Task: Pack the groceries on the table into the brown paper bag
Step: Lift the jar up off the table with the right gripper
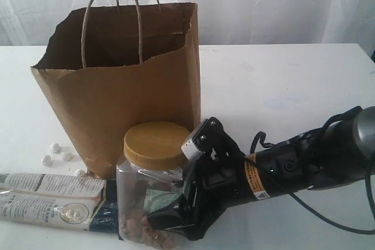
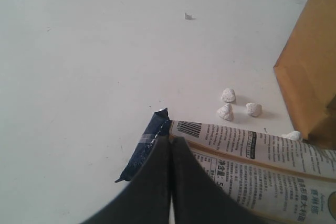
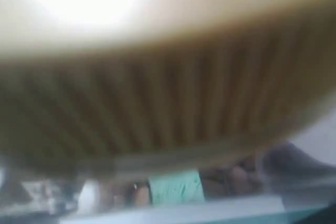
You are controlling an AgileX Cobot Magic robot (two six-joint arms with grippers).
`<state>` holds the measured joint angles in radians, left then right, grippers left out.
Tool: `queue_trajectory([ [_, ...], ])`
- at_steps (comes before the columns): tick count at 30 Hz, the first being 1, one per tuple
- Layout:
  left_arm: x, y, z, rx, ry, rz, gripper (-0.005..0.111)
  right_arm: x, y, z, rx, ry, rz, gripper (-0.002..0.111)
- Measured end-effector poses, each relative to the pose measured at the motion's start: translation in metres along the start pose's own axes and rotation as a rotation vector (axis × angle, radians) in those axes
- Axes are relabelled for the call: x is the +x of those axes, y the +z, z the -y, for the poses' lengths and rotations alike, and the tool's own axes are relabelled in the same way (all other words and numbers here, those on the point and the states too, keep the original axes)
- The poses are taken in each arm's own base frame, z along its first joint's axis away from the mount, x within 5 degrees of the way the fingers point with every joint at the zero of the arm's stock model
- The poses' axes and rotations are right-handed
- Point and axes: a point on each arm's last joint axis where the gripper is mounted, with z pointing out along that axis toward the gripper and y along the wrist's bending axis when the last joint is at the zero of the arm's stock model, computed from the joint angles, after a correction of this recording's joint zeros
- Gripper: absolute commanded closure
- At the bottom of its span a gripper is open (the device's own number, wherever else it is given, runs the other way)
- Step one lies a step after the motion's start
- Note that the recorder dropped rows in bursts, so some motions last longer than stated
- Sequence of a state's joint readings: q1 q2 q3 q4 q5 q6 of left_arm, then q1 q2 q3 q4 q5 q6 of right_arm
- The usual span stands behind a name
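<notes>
The brown paper bag (image 1: 117,98) stands open and upright on the table (image 1: 281,86). In front of it is the clear jar (image 1: 140,185) with a yellow lid (image 1: 156,143). My right gripper (image 1: 171,202) reaches in from the right, its jaws either side of the jar's body; whether they press it I cannot tell. The right wrist view is a blur filled by the ribbed lid (image 3: 157,103). The long white-black twin packet (image 1: 47,200) lies at the front left. My left gripper (image 2: 171,142) is shut and empty well above the table.
Several small white lumps (image 1: 58,153) lie on the table beside the bag's left foot, also seen from the left wrist as white lumps (image 2: 228,95). The bag's corner (image 2: 312,66) stands close to the packet. Bare tabletop (image 2: 79,51) stretches away beyond the packet.
</notes>
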<state>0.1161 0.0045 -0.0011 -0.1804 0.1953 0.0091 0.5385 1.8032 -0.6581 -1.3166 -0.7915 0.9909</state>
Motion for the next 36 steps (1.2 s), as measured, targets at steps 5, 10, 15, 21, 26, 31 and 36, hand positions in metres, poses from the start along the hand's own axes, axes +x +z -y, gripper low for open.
queue_trajectory([
  [5,0.0,0.0,0.0,0.0,0.0,0.0,0.107,-0.014,-0.013,-0.009,0.011,0.006,0.014,0.108],
  [10,0.0,0.0,0.0,0.0,0.0,0.0,0.107,-0.033,-0.035,-0.024,0.04,-0.039,0.049,0.108],
  [15,0.0,0.0,0.0,0.0,0.0,0.0,0.107,-0.035,-0.05,-0.033,0.074,-0.026,-0.023,0.108],
  [21,0.0,0.0,0.0,0.0,0.0,0.0,0.107,-0.04,-0.064,-0.05,0.024,0.05,-0.033,0.108],
  [26,0.0,0.0,0.0,0.0,0.0,0.0,0.107,-0.051,-0.08,-0.069,-0.022,0.009,0.02,0.108],
  [31,0.0,0.0,0.0,0.0,0.0,0.0,0.107,-0.061,-0.099,-0.085,-0.013,-0.022,0.087,0.108],
  [36,0.0,0.0,0.0,0.0,0.0,0.0,0.107,-0.068,-0.116,-0.101,-0.009,-0.02,0.151,0.108],
])
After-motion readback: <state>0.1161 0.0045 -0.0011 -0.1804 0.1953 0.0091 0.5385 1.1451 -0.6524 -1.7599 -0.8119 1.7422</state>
